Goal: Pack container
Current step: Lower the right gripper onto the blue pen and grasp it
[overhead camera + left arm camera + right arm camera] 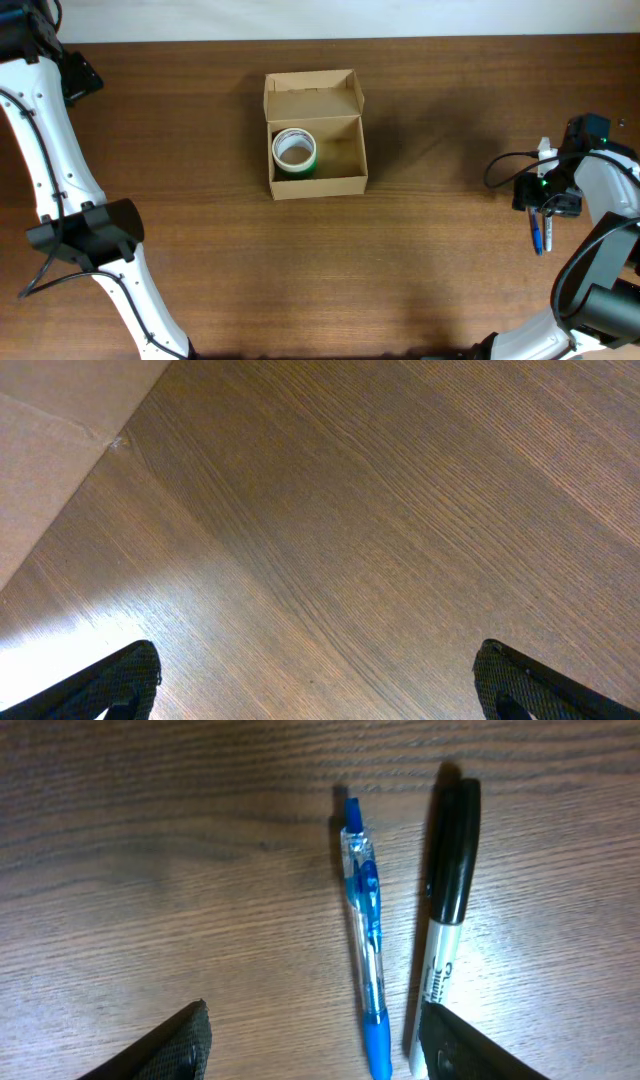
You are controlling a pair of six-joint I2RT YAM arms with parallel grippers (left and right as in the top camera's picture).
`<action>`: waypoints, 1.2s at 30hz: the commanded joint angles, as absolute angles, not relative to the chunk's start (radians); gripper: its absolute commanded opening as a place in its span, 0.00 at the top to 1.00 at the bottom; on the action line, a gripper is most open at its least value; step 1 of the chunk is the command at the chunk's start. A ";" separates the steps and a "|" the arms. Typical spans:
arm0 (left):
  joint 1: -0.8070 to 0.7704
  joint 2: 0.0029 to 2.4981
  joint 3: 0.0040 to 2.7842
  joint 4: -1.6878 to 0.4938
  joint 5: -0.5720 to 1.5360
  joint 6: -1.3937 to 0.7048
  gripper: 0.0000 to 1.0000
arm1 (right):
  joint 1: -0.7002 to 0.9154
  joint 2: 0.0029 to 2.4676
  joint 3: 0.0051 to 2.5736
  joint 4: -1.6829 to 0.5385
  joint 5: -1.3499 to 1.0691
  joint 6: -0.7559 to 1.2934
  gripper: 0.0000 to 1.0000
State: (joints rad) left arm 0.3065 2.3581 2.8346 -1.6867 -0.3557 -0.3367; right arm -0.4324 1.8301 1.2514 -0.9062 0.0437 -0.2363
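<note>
1. Bench (200,250), dark wood grain; at far left, left end effector (315,685) hangs over bare wood, spread wide, gripping nothing.
2. Centre of bench, toward the far edge: container (318,186), flap lid folded back, open. Inside: one tape roll (294,150), white with green rim, lying flat against the left wall; right half of the interior shows bare cardboard.
3. Far right: right end effector (315,1055) spread apart, gripping nothing. Under it, blue pen (362,910) and black marker (450,860) lie side by side on the bench, close but not touching, well apart from the container.
</note>
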 commanded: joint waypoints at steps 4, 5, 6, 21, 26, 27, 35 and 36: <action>0.313 2.326 2.830 -1.687 -0.355 -0.347 0.00 | -0.441 1.847 1.234 -0.871 0.091 -0.227 0.32; 0.313 2.326 2.830 -1.687 -0.355 -0.347 0.00 | -0.441 1.851 1.234 -0.868 0.091 -0.227 0.32; 0.313 2.326 2.830 -1.687 -0.355 -0.347 0.00 | -0.441 1.858 1.234 -0.865 0.091 -0.227 0.32; 0.313 2.326 2.830 -1.687 -0.355 -0.347 0.00 | -0.441 2.003 1.234 -0.841 0.091 -0.219 0.40; 0.313 2.326 2.830 -1.687 -0.355 -0.347 0.00 | -0.441 2.005 1.234 -0.830 0.091 -0.204 0.65; 0.313 2.326 2.830 -1.687 -0.355 -0.347 0.00 | -0.441 2.005 1.234 -0.830 0.091 -0.204 0.67; 0.313 2.326 2.830 -1.687 -0.355 -0.347 0.00 | -0.441 2.005 1.234 -0.832 0.091 -0.200 0.75; 0.313 2.326 2.830 -1.687 -0.355 -0.347 0.00 | -0.441 2.005 1.234 -0.833 0.091 -0.200 0.80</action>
State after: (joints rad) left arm 0.3065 2.3581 2.8346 -1.6867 -0.3557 -0.3367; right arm -0.4343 1.9591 1.2453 -0.8352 0.0624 -0.2108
